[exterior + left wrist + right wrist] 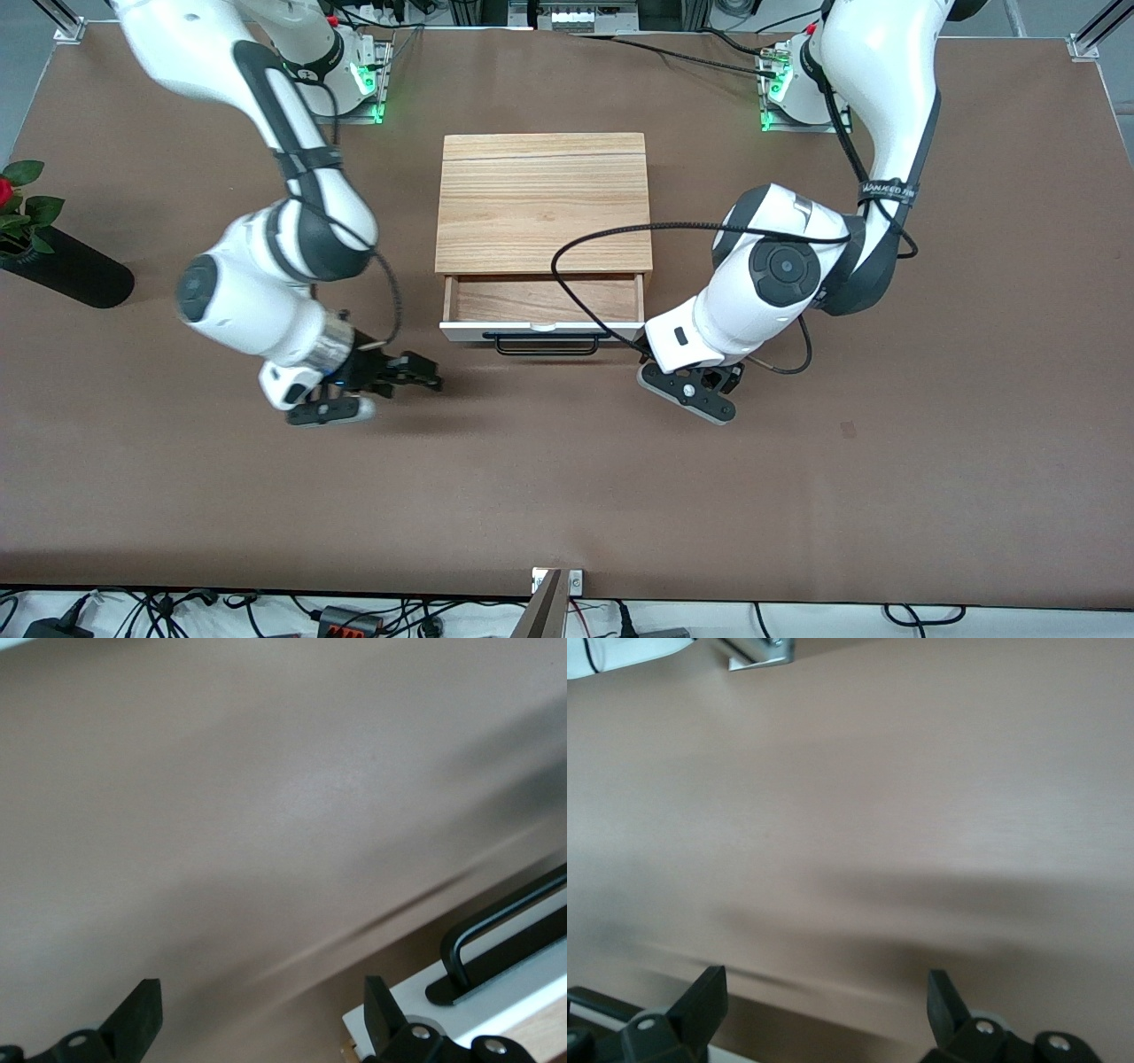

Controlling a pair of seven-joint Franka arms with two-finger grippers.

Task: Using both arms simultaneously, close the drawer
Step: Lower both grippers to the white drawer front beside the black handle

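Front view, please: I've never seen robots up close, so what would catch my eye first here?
Probably the light-wood cabinet in the middle of the brown table, its drawer pulled partly out toward the camera, showing a white front and a black bar handle. Two big white arms flank it: the right gripper is low at the drawer's corner toward the right arm's end, the left gripper at the other corner, both open. A red flower peeks in at the table's edge.
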